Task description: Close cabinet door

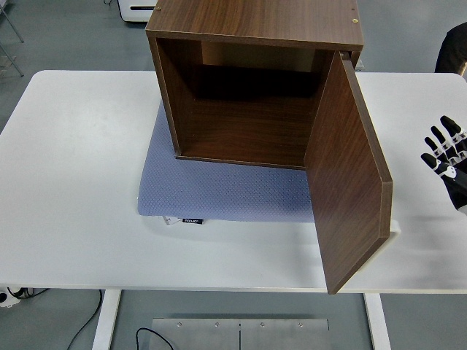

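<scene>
Your cabinet (248,80) sits mid-bench on a blue mat (219,193), likely to stop it sliding when pushed. Its door (349,175), hinged on the right, swings wide toward you. Your right hand (446,157) hovers just outside it, fingers spread, holding nothing, well placed to push.

White table (80,182) on white legs over a grey floor (66,33). A black cable (91,315) trails at lower left, a metal plate (239,334) lies at bottom centre, and a white unit (135,9) (partly cropped) stands at the top edge.
</scene>
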Controlling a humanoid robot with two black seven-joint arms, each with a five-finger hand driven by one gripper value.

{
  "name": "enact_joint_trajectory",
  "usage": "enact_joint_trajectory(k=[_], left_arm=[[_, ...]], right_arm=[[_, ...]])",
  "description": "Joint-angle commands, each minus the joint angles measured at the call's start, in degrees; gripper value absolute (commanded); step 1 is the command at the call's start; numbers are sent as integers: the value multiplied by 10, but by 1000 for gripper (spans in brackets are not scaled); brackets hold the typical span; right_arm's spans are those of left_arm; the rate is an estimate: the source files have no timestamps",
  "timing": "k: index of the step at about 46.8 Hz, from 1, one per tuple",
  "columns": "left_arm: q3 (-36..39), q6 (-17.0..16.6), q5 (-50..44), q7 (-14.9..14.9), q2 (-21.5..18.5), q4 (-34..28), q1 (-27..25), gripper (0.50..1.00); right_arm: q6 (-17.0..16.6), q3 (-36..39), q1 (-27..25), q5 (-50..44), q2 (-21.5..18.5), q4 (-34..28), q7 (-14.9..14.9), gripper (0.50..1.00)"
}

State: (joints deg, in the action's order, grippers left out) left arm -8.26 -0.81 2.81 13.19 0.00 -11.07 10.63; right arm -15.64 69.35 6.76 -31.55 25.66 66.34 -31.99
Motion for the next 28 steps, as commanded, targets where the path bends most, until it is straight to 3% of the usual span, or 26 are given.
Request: enact_joint_trajectory(k=[1, 28], left_arm=[[0, 0, -1, 1, 0, 0, 0, 1000], [0, -5, -1, 0, 0, 0, 1, 1000]], right_arm=[[0, 0, 0, 0, 0, 0, 0, 1000], [0, 0, 7, 0, 4, -2, 0, 1000]])
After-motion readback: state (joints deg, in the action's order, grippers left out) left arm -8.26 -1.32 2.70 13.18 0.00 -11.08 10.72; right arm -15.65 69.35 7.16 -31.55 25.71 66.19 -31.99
